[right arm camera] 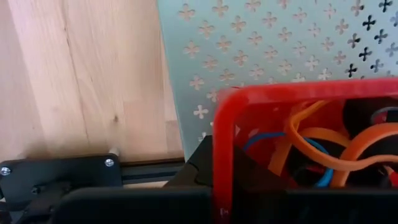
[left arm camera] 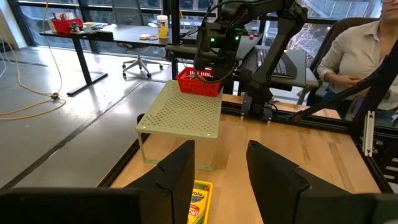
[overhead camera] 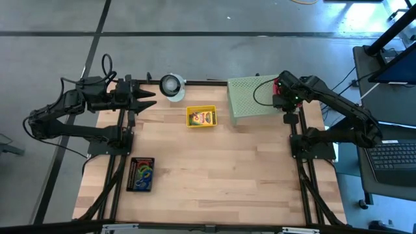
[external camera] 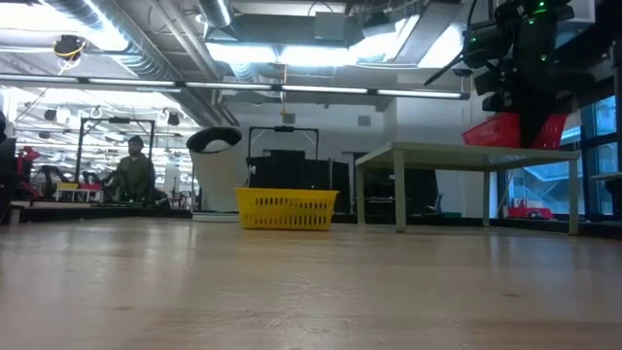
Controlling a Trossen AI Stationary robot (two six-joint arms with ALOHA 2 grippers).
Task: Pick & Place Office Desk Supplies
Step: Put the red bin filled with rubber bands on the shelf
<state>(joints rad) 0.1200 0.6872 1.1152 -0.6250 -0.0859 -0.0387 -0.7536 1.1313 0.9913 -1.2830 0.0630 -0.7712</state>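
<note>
one red basket [right arm camera: 298,155] clamped in right jaws [overhead camera: 281,91], left jaws [overhead camera: 144,99] part open, two crayon boxes [overhead camera: 202,117]

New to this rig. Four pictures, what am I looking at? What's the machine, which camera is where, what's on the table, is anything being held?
It is a robot with two dark arms at a wooden table. One camera looks straight down, one sits at table height, and each wrist carries one.

On the table: a pale green perforated stand, a yellow tray with a crayon box in it, a white lamp-like cylinder with an open, dark-rimmed mouth, and a dark flat box near the front.

The right gripper is over the stand, shut on the rim of a red basket. Its wrist camera shows orange and blue rubber bands inside.

The left gripper waits at the table's far left edge, open and holding nothing.
</note>
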